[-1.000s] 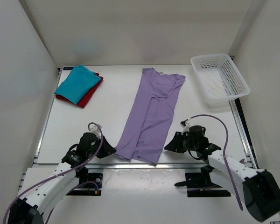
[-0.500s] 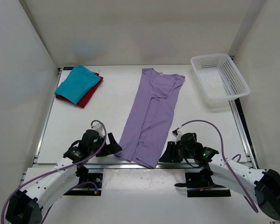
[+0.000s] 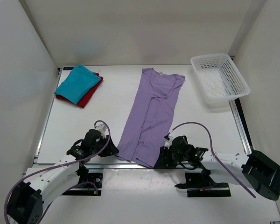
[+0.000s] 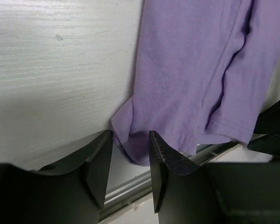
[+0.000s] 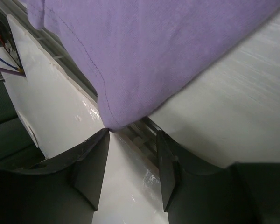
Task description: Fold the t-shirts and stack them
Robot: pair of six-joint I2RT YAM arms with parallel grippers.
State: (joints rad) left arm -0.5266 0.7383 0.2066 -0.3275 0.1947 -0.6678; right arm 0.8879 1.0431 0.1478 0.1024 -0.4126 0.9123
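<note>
The lavender t-shirt (image 3: 151,112) lies lengthwise down the middle of the table, sides folded in, its hem at the near edge. My left gripper (image 3: 113,150) is at the hem's left corner. In the left wrist view that bunched corner of the lavender t-shirt (image 4: 191,70) sits between the parted fingers of the left gripper (image 4: 129,135). My right gripper (image 3: 161,158) is at the hem's right corner. It stands open (image 5: 131,133), with the corner of the lavender t-shirt (image 5: 144,51) just past its fingertips. The folded teal t-shirt (image 3: 76,83) rests on the dark red t-shirt (image 3: 88,95) at the far left.
A white mesh basket (image 3: 219,77) stands at the far right corner. White walls close in the table on three sides. A metal rail (image 3: 130,165) runs along the near edge under the hem, seen also in the right wrist view as the metal rail (image 5: 140,135).
The right gripper has moved inward to the right hem corner of the lavender t-shirt, and both grippers have gone from shut to open. The left one has since narrowed around the left corner.
</note>
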